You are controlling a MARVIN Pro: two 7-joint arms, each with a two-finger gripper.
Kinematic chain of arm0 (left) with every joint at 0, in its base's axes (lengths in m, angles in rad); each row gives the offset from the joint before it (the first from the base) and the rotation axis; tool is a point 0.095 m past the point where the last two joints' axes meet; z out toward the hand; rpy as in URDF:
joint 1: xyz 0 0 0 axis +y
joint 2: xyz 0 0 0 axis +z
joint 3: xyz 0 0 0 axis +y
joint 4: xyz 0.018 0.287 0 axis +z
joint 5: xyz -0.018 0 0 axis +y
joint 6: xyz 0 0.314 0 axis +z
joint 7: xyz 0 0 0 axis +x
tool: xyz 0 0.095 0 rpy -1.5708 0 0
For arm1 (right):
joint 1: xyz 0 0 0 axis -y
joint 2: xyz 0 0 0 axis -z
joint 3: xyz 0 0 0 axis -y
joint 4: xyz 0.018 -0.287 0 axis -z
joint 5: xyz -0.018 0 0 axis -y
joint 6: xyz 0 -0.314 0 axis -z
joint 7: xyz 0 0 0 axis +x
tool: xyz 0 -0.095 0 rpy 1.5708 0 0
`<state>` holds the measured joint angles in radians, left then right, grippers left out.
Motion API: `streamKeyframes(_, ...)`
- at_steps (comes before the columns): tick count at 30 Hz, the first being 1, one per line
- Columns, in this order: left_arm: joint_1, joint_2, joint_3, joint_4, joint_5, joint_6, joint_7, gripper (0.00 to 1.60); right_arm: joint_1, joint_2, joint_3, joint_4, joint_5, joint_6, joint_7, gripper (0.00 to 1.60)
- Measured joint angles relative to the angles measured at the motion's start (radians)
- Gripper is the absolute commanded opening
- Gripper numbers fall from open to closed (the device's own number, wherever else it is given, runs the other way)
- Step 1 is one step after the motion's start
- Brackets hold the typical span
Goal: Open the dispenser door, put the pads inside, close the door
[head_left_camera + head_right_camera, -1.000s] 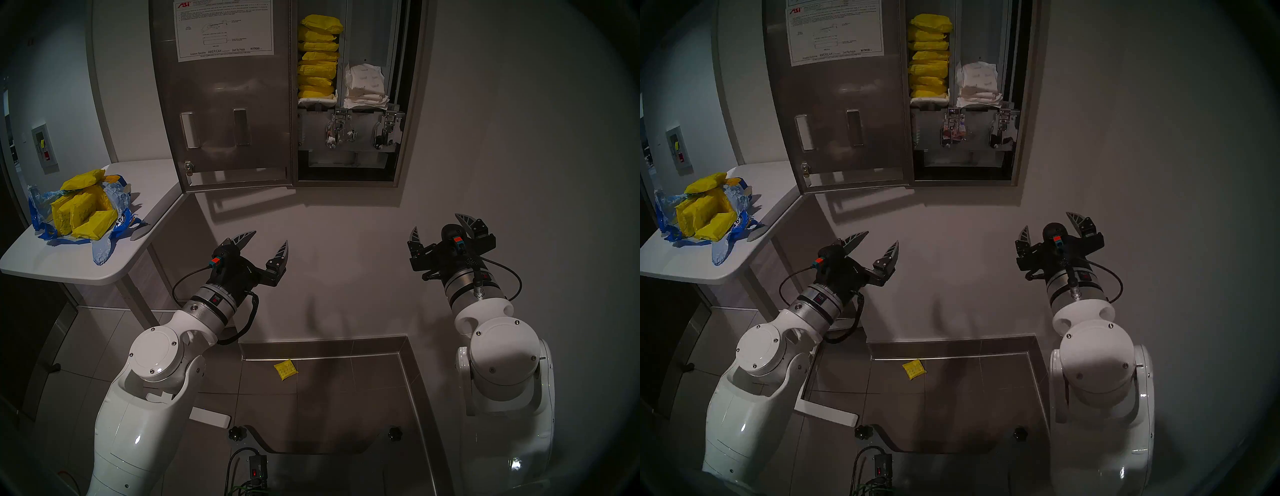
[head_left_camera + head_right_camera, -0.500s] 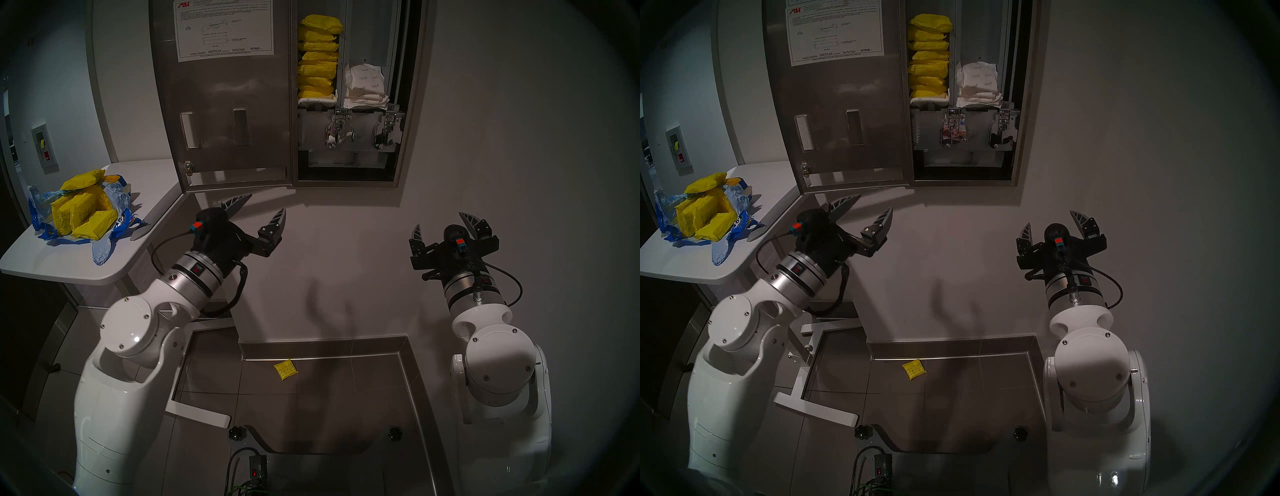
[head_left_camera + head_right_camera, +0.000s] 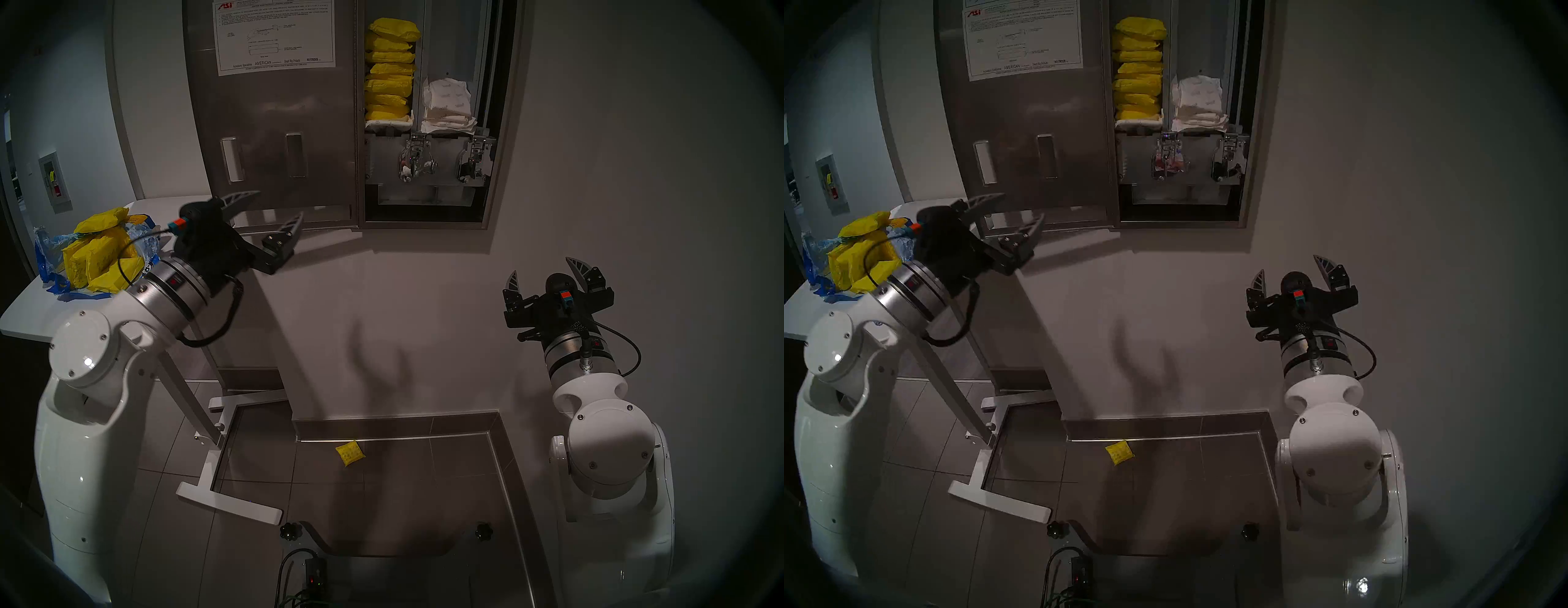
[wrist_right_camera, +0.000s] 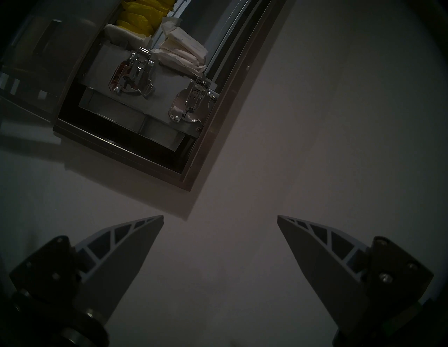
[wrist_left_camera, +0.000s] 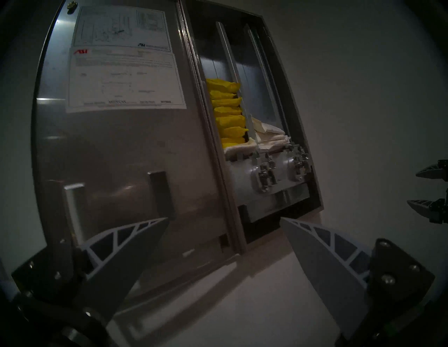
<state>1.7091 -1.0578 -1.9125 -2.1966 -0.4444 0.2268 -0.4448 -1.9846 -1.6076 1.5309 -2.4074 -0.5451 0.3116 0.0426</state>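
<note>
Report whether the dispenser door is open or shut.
Open. The dispenser door is swung left, showing its instruction sheet and the stacked yellow pads inside.

Worktop [image 3: 51,314]: white, by the wall
Blue bag [image 3: 46,259]: torn, lying on the worktop
White pads [image 3: 445,106]: stacked in the right slot
Floor [image 3: 382,501]: grey tiles

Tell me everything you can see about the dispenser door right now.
The dispenser door is a tall brushed-steel panel, swung wide open to the left of the cabinet, hinged along its right edge, its inner face showing. A white printed instruction sheet covers the upper part. Lower down are two upright rectangular openings, a small latch near the bottom left corner and a slot along the bottom. The open left end effector hangs before its lower edge; contact is unclear.
</note>
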Motion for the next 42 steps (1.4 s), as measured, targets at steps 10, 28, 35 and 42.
streamKeyframes(10,-0.093,0.118,-0.17,0.196,-0.02,0.06,-0.077,1.6,-0.002,0.004,-0.006,0.0,-0.003,-0.002,-0.015,1.6)
streamKeyframes(28,-0.22,0.277,-0.098,0.531,-0.051,-0.002,-0.265,1.6,-0.009,0.009,-0.016,0.0,-0.004,-0.01,-0.044,1.6)
streamKeyframes(35,-0.268,0.312,-0.026,0.624,-0.06,-0.052,-0.27,1.6,-0.01,0.01,-0.018,0.0,-0.005,-0.011,-0.049,1.6)
streamKeyframes(42,-0.313,0.33,0.029,0.673,-0.07,-0.09,-0.233,1.6,-0.01,0.012,-0.019,0.0,-0.005,-0.011,-0.052,1.6)
